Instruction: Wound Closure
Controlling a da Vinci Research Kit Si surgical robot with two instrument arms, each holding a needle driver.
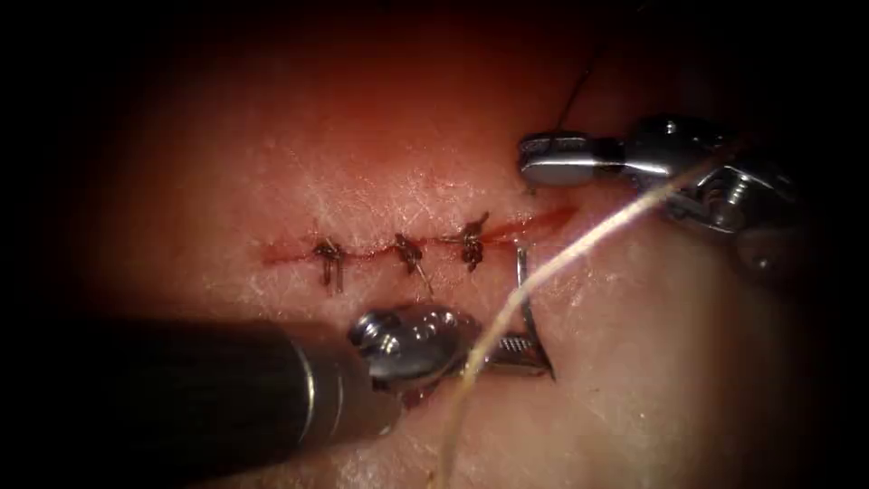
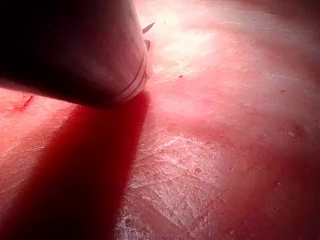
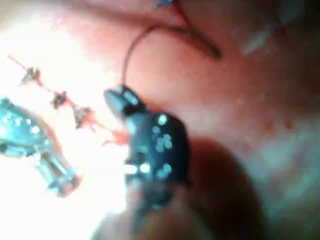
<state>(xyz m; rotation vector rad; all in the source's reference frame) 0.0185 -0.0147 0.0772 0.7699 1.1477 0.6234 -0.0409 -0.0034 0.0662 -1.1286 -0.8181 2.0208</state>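
While the left claw (image 1: 523, 349) lay nearest on the tissue (image 1: 634, 380), below the cut (image 1: 534, 223), it was clamped on the needle's (image 1: 523, 290) lower end; the needle rose toward the cut's unstitched right end. Pale thread (image 1: 579, 249) crossed it. Beyond the three stitches (image 1: 407, 252), the right claw (image 1: 543, 160) was closed on dark thread (image 1: 575, 91).

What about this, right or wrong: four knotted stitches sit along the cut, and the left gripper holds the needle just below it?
Wrong on the count: the endoscope view shows three knotted stitches along the cut, not four. The left gripper does hold the needle near one end, just below the cut; whether its tip is in the tissue is unclear. The right gripper holds thread.
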